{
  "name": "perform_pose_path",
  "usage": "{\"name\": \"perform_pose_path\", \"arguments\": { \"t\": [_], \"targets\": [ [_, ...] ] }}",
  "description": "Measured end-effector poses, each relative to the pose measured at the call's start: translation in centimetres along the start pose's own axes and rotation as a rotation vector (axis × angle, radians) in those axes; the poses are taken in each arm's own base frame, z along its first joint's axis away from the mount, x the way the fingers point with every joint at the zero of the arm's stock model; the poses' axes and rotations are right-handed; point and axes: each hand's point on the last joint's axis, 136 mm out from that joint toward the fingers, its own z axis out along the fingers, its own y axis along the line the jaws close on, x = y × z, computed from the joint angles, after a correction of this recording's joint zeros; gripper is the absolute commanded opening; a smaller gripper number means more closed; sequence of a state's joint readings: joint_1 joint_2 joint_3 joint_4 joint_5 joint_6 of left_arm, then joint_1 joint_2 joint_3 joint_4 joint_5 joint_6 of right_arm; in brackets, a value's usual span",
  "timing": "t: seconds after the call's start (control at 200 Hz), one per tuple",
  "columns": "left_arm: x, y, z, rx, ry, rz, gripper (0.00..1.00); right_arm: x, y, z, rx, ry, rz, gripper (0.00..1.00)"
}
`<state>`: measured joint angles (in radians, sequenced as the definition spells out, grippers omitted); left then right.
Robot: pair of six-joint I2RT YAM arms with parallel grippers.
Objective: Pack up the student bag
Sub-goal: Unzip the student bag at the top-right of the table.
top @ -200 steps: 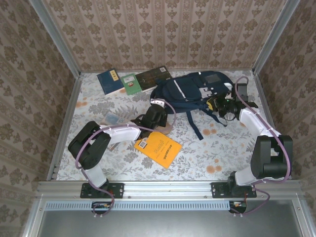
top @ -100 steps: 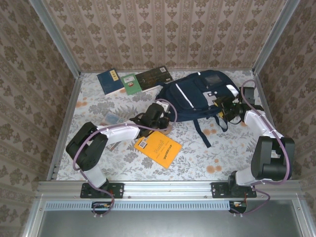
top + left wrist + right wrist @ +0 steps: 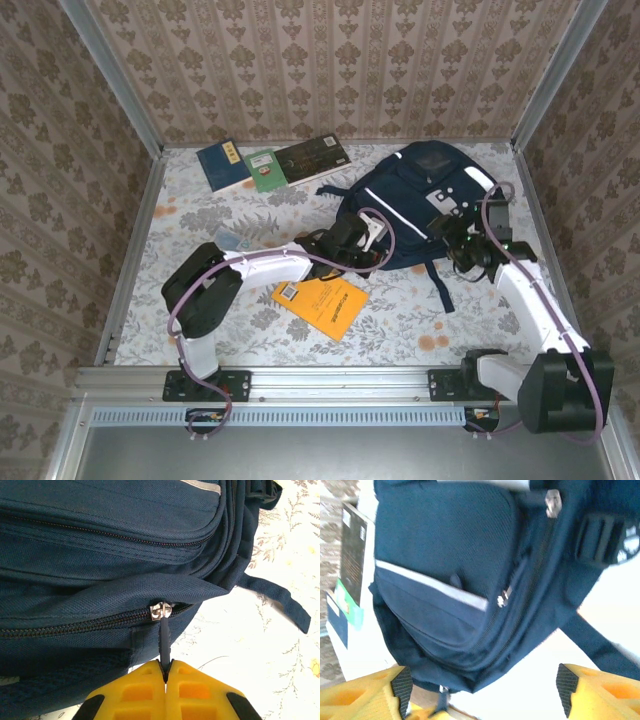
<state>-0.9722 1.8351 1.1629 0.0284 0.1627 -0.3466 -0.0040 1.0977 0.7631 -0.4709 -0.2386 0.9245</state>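
We take the student bag [image 3: 420, 205] as our landmark. It lies flat on the table [image 3: 200, 225] with its front pocket up.

The largest risk we see is the whole bag dragging along instead of the zip running. Nothing pins the bag. The right gripper [image 3: 483, 686] has its jaws spread wide just beside the bag's near right edge and touches no fabric that we can make out. A tug from the left arm could then slide the bag toward the orange book [image 3: 322, 305], which lies just off its near left corner. It could also bunch cloth against the slider [image 3: 161, 611] and jam it. A smaller risk is the thin zip pull [image 3: 164, 640] slipping free, since only its end sits in the pinch.

As for pose, the left arm reaches long and low to the bag's left side. The left gripper [image 3: 165, 667] is clamped tight on the zip pull, which runs straight from the slider to the yellow fingers [image 3: 135, 690]. The right arm is bent high at the elbow. Its forearm slopes down toward the bag's right side, and its wrist faces the front pocket.
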Motion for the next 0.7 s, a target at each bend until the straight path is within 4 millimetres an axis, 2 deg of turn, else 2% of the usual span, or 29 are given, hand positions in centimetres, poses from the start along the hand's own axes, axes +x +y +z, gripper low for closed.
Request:
{"name": "perform_pose_path", "arguments": {
  "t": [0.11, 0.21, 0.285, 0.45, 0.565, 0.66, 0.7],
  "targets": [
    [0.3, -0.1, 0.0, 0.009, 0.013, 0.000, 0.00, 3.7, -1.1, 1.5, 0.031, 0.083, -0.009, 0.76],
    [0.5, -0.2, 0.0, 0.017, 0.026, -0.002, 0.00, 5.9, -1.3, 2.8, 0.037, 0.138, -0.007, 0.75],
    [0.6, -0.2, -0.1, 0.021, 0.034, -0.004, 0.00, 6.3, -1.4, 3.6, 0.043, 0.151, 0.010, 0.74],
    [0.9, -0.2, -0.1, 0.021, 0.049, -0.006, 0.00, 5.8, -0.9, 4.6, 0.031, 0.137, 0.026, 0.63],
    [0.9, -0.2, 0.1, 0.017, 0.056, -0.007, 0.00, 5.6, -0.8, 5.5, 0.033, 0.135, 0.036, 0.50],
    [1.1, 0.0, 0.2, 0.005, 0.070, -0.010, 0.00, 5.4, -1.0, 6.4, 0.056, 0.139, 0.044, 0.31],
    [1.2, 0.1, 0.2, -0.005, 0.078, -0.010, 0.00, 5.3, -1.1, 6.7, 0.063, 0.141, 0.041, 0.19]
  ]
}}
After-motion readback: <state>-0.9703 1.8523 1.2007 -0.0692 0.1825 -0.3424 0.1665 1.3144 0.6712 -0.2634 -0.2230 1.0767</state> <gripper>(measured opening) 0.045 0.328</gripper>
